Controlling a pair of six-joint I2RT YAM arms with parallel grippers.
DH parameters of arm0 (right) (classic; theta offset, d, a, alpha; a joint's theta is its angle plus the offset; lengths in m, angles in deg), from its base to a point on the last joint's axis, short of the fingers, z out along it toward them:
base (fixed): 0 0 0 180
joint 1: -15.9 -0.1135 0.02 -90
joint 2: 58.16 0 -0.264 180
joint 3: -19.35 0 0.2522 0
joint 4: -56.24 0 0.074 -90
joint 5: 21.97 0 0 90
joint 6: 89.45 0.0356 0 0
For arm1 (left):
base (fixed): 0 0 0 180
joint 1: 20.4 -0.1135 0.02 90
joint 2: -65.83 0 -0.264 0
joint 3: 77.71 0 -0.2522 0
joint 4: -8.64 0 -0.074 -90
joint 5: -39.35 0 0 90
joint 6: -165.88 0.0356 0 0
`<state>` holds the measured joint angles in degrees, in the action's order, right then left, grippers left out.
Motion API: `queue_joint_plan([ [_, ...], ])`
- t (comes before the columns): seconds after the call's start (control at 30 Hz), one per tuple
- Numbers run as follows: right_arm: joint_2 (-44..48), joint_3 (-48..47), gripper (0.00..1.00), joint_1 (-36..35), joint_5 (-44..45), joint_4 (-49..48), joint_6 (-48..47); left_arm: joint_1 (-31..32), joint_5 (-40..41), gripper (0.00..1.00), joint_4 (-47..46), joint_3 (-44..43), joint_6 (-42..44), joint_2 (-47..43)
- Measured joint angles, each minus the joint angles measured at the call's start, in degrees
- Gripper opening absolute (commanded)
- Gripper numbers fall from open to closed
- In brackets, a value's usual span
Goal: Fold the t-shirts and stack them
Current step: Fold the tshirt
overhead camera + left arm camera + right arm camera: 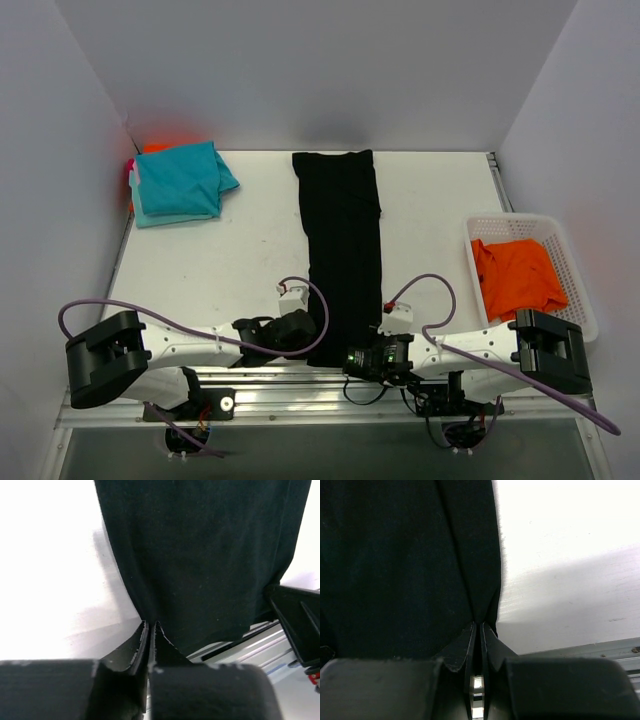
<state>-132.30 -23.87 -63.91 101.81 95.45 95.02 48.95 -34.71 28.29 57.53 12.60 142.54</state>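
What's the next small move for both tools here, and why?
Probably lift the left tool and right tool together, carrying the near end toward the far end. Both are shut on the near edge of the black t-shirt, which lies as a long narrow strip on the table, so a half fold looks due.

White arms (180,345) carry black joints, black hands (150,627) and looping purple cables (430,276)
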Motion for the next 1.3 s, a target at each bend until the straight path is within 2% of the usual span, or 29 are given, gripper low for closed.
queue_joint_plan([
  [0.2,0.02,-0.55,0.0,-0.96,0.0,1.62,1.22,0.02,-0.15,0.02,1.36,0.0,0.55,-1.14],
  [0.53,0.02,-9.94,0.0,-9.14,0.31,12.15,5.68,1.44,2.27,0.02,16.17,-3.17,0.35,-19.54],
  [0.73,-0.11,-14.71,0.0,-9.29,3.39,17.51,6.23,1.44,5.27,0.02,22.67,-4.76,-0.15,-24.02],
  [0.83,-0.11,-17.29,0.0,-6.99,5.73,19.65,5.35,1.25,7.26,0.02,25.0,-7.06,0.11,-24.22],
  [1.03,-0.11,-22.47,0.0,1.88,11.08,20.28,-0.85,-1.03,11.37,0.02,25.7,-14.25,3.52,-22.69],
  [1.3,-5.49,-29.46,0.0,10.97,14.78,15.1,-12.0,-12.15,9.81,0.02,19.89,-17.05,9.84,-16.87],
])
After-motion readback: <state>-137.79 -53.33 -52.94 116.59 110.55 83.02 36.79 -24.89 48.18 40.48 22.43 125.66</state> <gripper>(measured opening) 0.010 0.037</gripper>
